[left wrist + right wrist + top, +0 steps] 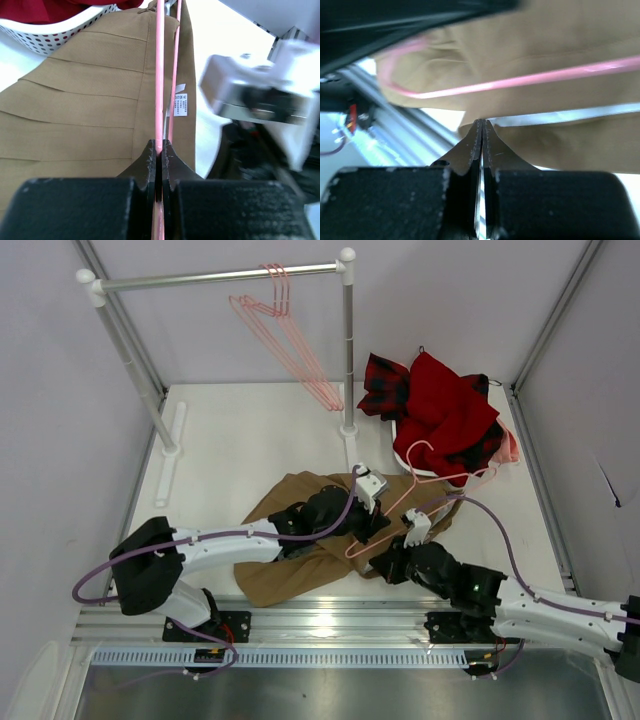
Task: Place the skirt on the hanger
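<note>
The tan skirt [290,575] lies spread on the white table [230,440], near the middle and toward the near edge. A pink hanger [440,482] rests across its right part, hook pointing far. The left gripper [372,530] has its jaws pressed tight on one wire of the hanger close to its near-left corner, with a second wire running just beside. The right gripper [385,562] sits just right of it, jaws together, empty, by the skirt's near-right edge. Far right, a red garment [440,405] and plaid cloth [385,380] are heaped in a white dotted basket [45,35]. More pink hangers [290,335] hang from the rail [200,280].
</note>
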